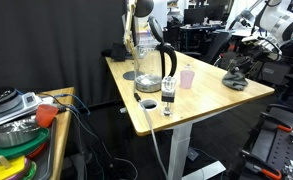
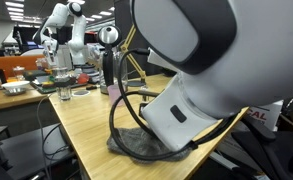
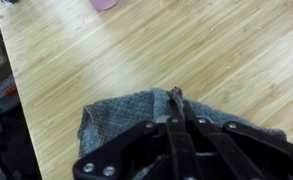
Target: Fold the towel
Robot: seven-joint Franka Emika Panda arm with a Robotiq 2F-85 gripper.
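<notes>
Now your hand [image 3: 176, 102] is pressed together, pinching a fold of the towel [image 3: 111, 120] over the tabletop [image 3: 106, 50]

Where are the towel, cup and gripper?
towel [image 3: 111, 125], wrist view, left part of the cloth.
cup [image 1: 187, 78], in an exterior view, its side.
gripper [image 3: 176, 104], wrist view, between the fingertips, shut on the towel.

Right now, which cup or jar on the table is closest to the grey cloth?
The small pink cup. It stands alone nearest the towel; the glass jug and the little bottle stand farther away.
</notes>
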